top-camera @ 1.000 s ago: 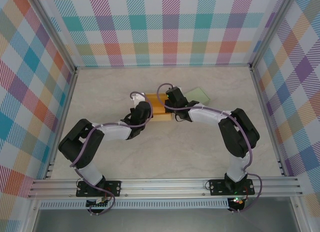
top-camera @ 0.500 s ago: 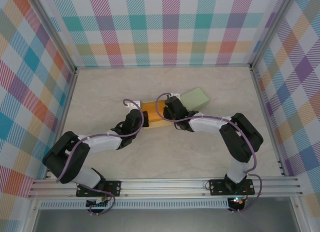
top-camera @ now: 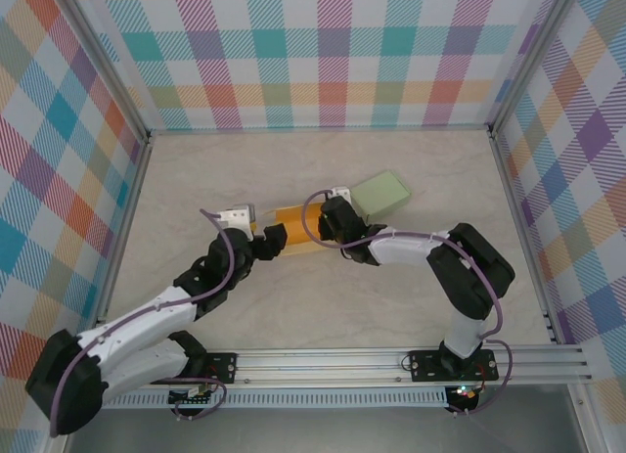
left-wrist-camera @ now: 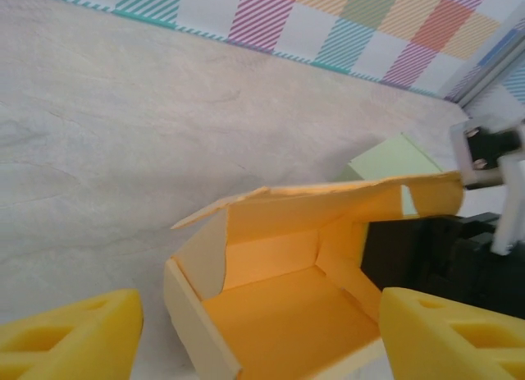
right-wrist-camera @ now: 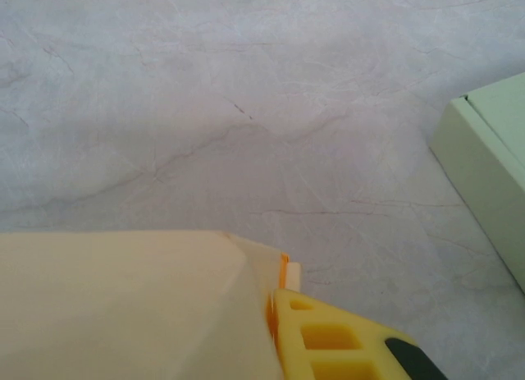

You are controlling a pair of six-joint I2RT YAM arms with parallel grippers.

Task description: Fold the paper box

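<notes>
And the left gripper (top-camera: pixel 273 240) lets go! A second ago it sits clamped against the paper box (top-camera: pixel 293 228); now its arm is raised and drawn back, and its yellow fingers (left-wrist-camera: pixel 70 335) stand wide with nothing between the pads. The box rests on the table (top-camera: pixel 391 296) just ahead of that open mouth, its orange inside facing the left wrist camera and its lid flap (left-wrist-camera: pixel 328 203) half-raised. I judge the fold is not finished, because the box is still open on top. That leaves the right gripper (top-camera: pixel 318 228) alone on the job: it is narrowed onto the box's far side, its one visible finger (right-wrist-camera: pixel 328 339) pressed flat against the pale paper panel (a pinch on the wall or lid, as best I can tell). The count: two grippers, one orange paper box and one pale green box (top-camera: pixel 383 192), which lies beyond the right gripper and apart from it.
</notes>
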